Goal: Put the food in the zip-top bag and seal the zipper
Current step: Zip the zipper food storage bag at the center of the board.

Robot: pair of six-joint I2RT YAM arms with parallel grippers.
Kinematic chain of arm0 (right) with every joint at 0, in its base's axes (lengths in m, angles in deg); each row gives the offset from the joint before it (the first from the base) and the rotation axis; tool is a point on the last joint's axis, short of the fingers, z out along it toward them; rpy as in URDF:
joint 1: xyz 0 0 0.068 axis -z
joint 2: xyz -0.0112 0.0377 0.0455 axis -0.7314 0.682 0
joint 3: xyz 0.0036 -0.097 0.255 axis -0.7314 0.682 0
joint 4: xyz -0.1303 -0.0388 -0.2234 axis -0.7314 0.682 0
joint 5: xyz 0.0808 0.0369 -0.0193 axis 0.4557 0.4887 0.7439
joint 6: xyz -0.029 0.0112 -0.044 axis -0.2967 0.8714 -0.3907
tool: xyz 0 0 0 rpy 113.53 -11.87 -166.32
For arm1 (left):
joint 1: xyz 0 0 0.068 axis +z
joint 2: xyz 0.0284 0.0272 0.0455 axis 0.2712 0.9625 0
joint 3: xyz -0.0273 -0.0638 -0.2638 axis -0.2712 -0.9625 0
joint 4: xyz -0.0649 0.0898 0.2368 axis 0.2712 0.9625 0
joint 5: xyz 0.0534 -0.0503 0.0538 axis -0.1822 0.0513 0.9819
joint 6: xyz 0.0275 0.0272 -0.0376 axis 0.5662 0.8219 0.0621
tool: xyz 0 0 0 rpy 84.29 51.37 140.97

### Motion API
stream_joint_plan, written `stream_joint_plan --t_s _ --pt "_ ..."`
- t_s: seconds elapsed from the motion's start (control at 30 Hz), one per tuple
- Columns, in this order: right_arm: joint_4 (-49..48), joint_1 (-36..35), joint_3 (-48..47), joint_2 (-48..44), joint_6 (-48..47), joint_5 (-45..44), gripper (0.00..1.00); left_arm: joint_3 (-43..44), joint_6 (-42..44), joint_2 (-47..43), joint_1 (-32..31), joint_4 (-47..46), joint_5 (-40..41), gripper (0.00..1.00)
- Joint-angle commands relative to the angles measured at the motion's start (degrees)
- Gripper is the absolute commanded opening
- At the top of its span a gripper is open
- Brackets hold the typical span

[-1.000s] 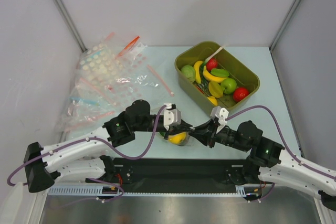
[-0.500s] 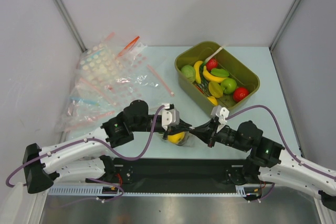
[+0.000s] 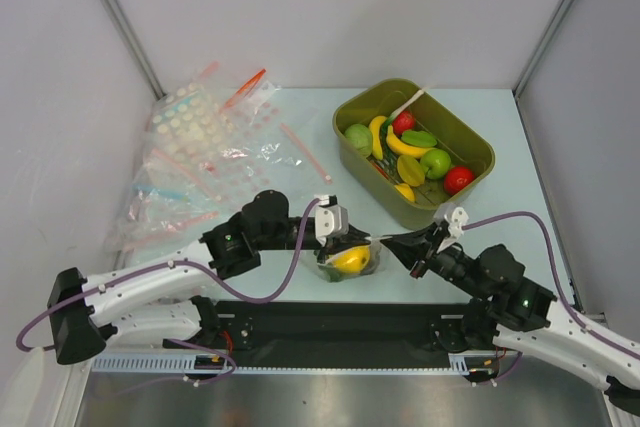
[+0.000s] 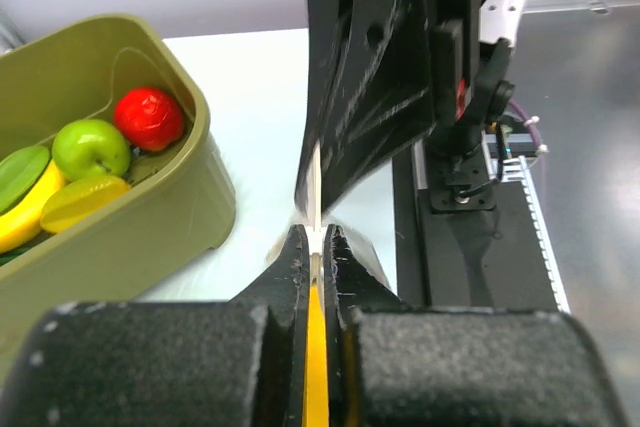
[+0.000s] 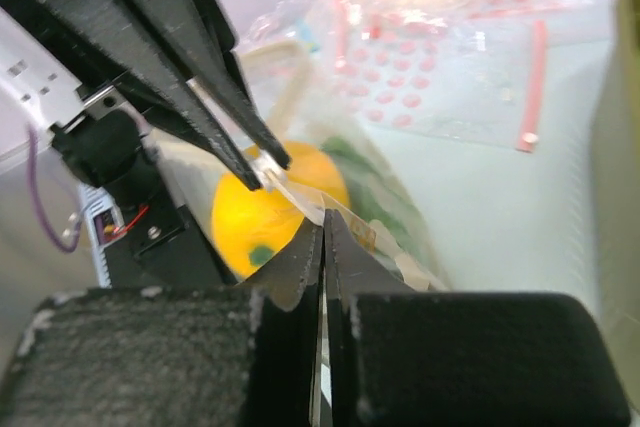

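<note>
Left arm: reaches from the near-left corner diagonally toward table centre, with the wrist turned so the left gripper [image 3: 346,238] points right at the other arm.
Left gripper state: fingers are pressed together on the zipper [image 3: 367,238]. The left wrist view shows the thin pale strip [image 4: 316,197] running straight into the closed tips [image 4: 313,239], with no gap.
Right arm: comes in from the near-right corner with the forearm angled up and left. The right gripper [image 3: 387,240] points left and faces the left one nearly tip to tip.
Right gripper state: clamped on the same strip. In the right wrist view its tips [image 5: 322,232] meet on the plastic lip [image 5: 295,195].
Zipper: pulled into a straight line between the two grippers (whether it is pressed shut along its length, cannot tell).
Zip-top bag [image 5: 395,237]: its body sags below the strip at near-centre of the table [image 3: 520,197], just ahead of the arm bases.
Yellow-orange fruit [image 3: 350,259]: inside the bag, directly under the held edge, and bright through the plastic [image 5: 270,217].
Lettuce [image 5: 365,182]: a green patch inside the bag beside the fruit, blurred.
Olive bin [image 3: 375,192]: right rear, beyond the right gripper, holding bananas plus red and green fruit. Its wall [image 4: 150,237] is close in the left wrist view.
Spare bags [image 3: 200,162]: a loose heap at left rear, well apart from the held bag.
</note>
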Motion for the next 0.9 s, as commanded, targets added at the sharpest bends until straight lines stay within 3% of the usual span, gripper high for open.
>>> stream_joint_plan --t_s 0.0,0.37,0.5,0.7,0.83,0.87 --pt "-3.19 1.18 -0.39 -4.56 1.94 -11.46 0.00 1.38 0.72 0.61 -0.18 1.38 2.72 0.00" --pt "4.19 1.71 -0.03 -10.72 8.27 -37.67 0.00 1.73 0.19 1.23 -0.18 2.17 4.75 0.00" --pt "8.93 1.71 -0.21 -12.30 13.36 -51.27 0.00 1.99 0.02 1.67 -0.18 2.70 5.45 0.00" --pt "16.48 1.71 -0.82 -14.59 23.11 -64.55 0.00 2.43 -0.42 2.02 -0.18 3.41 6.24 0.00" --pt "30.09 1.80 -3.98 -14.15 38.73 -74.41 0.00 2.43 -0.60 2.11 -0.09 3.67 7.29 0.00" --pt "35.00 1.71 -5.12 -14.06 52.78 -76.34 0.00 2.43 -0.77 2.11 -0.18 3.76 7.56 0.00"
